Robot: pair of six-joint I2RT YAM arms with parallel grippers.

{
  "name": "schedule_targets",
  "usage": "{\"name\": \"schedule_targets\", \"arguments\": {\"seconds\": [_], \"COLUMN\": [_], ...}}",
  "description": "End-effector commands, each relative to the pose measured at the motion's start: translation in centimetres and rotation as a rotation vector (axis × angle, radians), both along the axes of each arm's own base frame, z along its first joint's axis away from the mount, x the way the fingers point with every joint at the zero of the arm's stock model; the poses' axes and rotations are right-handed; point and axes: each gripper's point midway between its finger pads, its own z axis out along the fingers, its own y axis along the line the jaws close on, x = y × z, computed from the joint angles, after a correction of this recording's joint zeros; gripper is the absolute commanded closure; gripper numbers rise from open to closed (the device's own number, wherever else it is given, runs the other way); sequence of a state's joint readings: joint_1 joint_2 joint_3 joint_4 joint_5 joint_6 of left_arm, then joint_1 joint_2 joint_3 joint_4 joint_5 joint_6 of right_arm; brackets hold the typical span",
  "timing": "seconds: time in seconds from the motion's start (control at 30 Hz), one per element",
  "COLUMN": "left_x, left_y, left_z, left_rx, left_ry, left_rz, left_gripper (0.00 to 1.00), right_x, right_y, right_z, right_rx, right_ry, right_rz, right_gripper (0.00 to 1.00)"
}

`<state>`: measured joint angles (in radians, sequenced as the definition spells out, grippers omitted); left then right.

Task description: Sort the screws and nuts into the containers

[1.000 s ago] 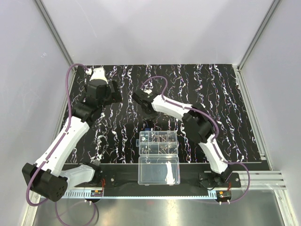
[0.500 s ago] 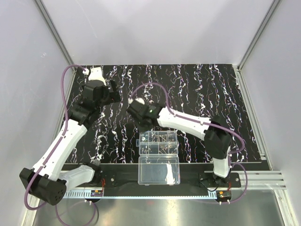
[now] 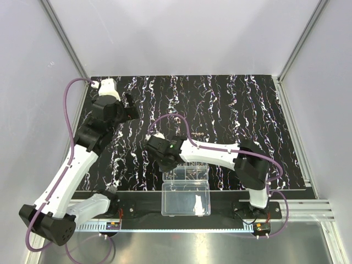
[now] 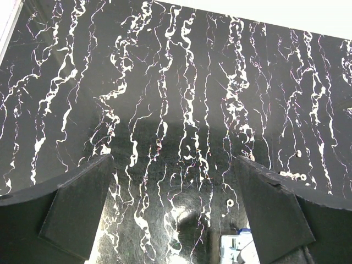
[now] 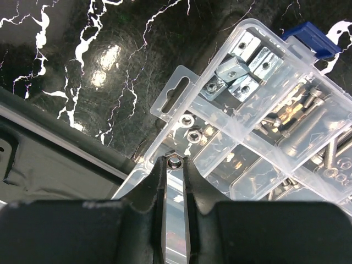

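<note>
My right end effector (image 5: 175,165) has swung back from beyond the organizer box (image 5: 169,98) and now hangs over its left end, pinching one nut (image 5: 174,161) between its tips. Two more nuts (image 5: 187,119) lie in the compartment just beneath. Screws (image 5: 308,113) fill compartments farther along the box. My left end effector (image 4: 176,220), spread wide, has barely moved, above the mat (image 4: 165,82), where loose nuts (image 4: 230,202) lie.

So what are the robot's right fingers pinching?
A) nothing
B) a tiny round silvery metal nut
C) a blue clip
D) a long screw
B: in the right wrist view a tiny round silvery metal nut sits squeezed between the right fingers, over the clear plastic organizer box.
</note>
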<state>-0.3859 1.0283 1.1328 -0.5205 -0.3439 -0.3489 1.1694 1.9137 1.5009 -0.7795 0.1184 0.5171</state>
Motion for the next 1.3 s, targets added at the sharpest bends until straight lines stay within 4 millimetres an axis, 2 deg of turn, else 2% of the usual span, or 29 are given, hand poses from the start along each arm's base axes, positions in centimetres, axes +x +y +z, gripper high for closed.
{"name": "schedule_targets", "arguments": {"seconds": [0.0, 0.23, 0.27, 0.4, 0.47, 0.57, 0.67, 0.73, 0.8, 0.83, 0.87, 0.93, 1.0, 1.03, 1.07, 1.13, 1.17, 1.27], "left_x": [0.6, 0.6, 0.6, 0.6, 0.6, 0.6, 0.6, 0.7, 0.7, 0.7, 0.7, 0.8, 0.8, 0.8, 0.8, 0.8, 0.8, 0.7], "left_y": [-0.5, -0.5, -0.4, -0.4, -0.4, -0.3, -0.3, -0.4, -0.4, -0.4, -0.2, -0.1, -0.1, 0.0, -0.1, -0.2, -0.3, -0.1], "left_z": [2.6, 2.5, 2.6, 2.6, 2.6, 2.7, 2.6, 2.5, 2.4, 2.3, 2.3, 2.2, 2.2, 2.2, 2.1, 2.2, 2.2, 2.5], "left_rx": [-0.042, -0.037, -0.034, -0.035, -0.037, -0.037, -0.035, -0.035, -0.034, -0.029, -0.023, -0.017, -0.016, -0.016, -0.018, -0.022, -0.024, -0.023], "left_ry": [-0.079, -0.073, -0.075, -0.076, -0.078, -0.081, -0.08, -0.075, -0.075, -0.073, -0.073, -0.07, -0.073, -0.073, -0.071, -0.073, -0.074, -0.081], "left_rz": [-0.009, -0.005, -0.005, -0.006, -0.004, -0.001, 0.002, -0.003, -0.003, -0.003, 0.008, 0.015, 0.014, 0.016, 0.013, 0.006, 0.002, 0.005], "left_gripper": [0.01, 0.01, 0.01, 0.01, 0.01, 0.01, 0.01, 0.01, 0.01, 0.01, 0.01, 0.01, 0.01, 0.01, 0.01, 0.01, 0.01, 0.01], "right_x": [0.6, 0.9, 0.8, 0.9, 1.4, 2.3, 4.8, 7.8, 10.3, 12.2, 13.2, 14.9, 15.9, 16.2, 16.3, 16.6, 16.7, 17.0], "right_y": [1.5, 1.1, 1.1, 1.0, 0.9, 1.0, 1.1, 0.5, -0.3, -0.9, -1.2, -1.8, -1.4, -0.9, -0.8, -0.1, -0.2, -0.1], "right_z": [0.9, 0.4, 0.2, -0.2, 0.2, 1.9, 4.9, 6.0, 6.0, 6.3, 5.3, 4.8, 4.0, 4.4, 3.0, 2.8, 1.5, 0.4], "right_rx": [0.046, 0.001, -0.001, -0.015, -0.023, 0.002, 0.089, 0.126, 0.116, 0.11, 0.081, 0.05, 0.026, 0.035, 0.009, 0.014, -0.011, -0.022], "right_ry": [-0.027, -0.034, -0.031, -0.029, -0.052, -0.089, -0.114, -0.117, -0.142, -0.169, -0.17, -0.191, -0.202, -0.211, -0.188, -0.176, -0.159, -0.137], "right_rz": [-0.003, -0.008, -0.004, -0.01, -0.022, -0.036, -0.076, -0.128, -0.168, -0.197, -0.207, -0.228, -0.219, -0.21, -0.202, -0.193, -0.195, -0.201], "right_gripper": [0.89, 0.74, 0.65, 0.6, 0.57, 0.55, 0.52, 0.52, 0.51, 0.52, 0.52, 0.52, 0.52, 0.52, 0.51, 0.52, 0.51, 0.52]}}
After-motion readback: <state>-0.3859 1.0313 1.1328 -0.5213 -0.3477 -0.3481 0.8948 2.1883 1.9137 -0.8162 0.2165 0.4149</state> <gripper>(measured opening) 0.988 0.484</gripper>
